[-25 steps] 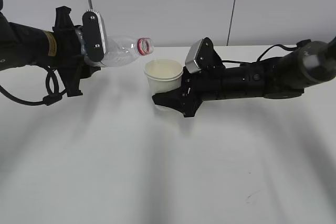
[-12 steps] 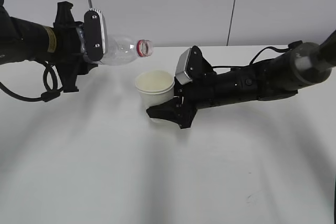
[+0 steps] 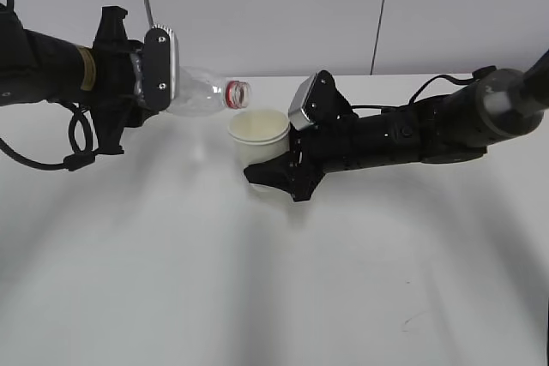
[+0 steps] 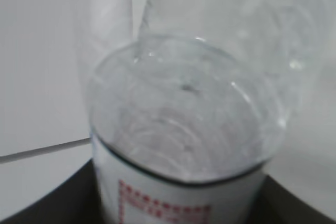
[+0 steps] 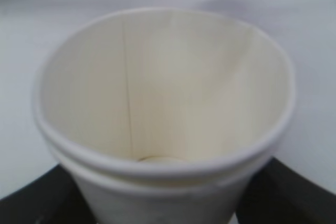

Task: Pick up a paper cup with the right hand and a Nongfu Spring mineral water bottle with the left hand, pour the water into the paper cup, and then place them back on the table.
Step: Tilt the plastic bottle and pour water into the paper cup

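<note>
My left gripper point(image 3: 141, 92) is shut on the clear water bottle point(image 3: 202, 94) and holds it on its side above the table, red neck ring point(image 3: 236, 93) pointing right at the cup's rim. The left wrist view shows the bottle point(image 4: 184, 124) close up, with its white-and-red label at the bottom. My right gripper point(image 3: 274, 173) is shut on the cream-white paper cup point(image 3: 257, 136) and holds it upright just right of the bottle's mouth. In the right wrist view the cup point(image 5: 163, 114) fills the frame. I see no water stream.
The white table point(image 3: 257, 280) stretches toward the front, with a small dark scuff point(image 3: 410, 321) at the front right. A pale wall with a thin vertical seam point(image 3: 382, 6) stands behind.
The bottle's mouth has dropped and moved right, closer to the cup's rim. The cup shifted left half a second ago and has since come back slightly right and up.
</note>
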### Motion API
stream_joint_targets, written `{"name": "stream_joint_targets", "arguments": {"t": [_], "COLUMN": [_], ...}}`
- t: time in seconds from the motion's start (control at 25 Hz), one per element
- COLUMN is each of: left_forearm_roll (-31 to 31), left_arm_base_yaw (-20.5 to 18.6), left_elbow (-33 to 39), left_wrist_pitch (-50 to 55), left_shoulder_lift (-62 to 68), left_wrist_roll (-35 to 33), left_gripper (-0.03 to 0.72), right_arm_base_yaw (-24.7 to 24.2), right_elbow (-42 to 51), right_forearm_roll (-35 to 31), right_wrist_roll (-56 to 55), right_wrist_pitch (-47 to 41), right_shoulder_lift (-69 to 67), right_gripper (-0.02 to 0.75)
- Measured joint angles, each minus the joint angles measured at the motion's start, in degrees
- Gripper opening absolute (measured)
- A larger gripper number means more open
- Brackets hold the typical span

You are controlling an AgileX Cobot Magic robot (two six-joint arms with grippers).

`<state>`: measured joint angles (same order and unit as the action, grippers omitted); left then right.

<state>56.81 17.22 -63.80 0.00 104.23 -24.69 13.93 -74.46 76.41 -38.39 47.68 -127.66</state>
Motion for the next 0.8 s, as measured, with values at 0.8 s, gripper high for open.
{"name": "stream_joint_targets", "arguments": {"t": [0.8], "left_forearm_roll": [3.19], "left_arm_base_yaw": [0.89], "left_elbow": [0.0], "left_wrist_pitch": [4.8], "left_shoulder_lift": [0.0], "left_wrist_roll": [-0.11], "left_gripper": [0.387], "right_arm_base_yaw": [0.0], "right_elbow": [0.0], "right_forearm_roll": [4.45], "right_wrist_roll": [-2.61], "right_wrist_pitch": [1.72], "right_shoulder_lift": [0.0], "right_gripper": [0.493]}}
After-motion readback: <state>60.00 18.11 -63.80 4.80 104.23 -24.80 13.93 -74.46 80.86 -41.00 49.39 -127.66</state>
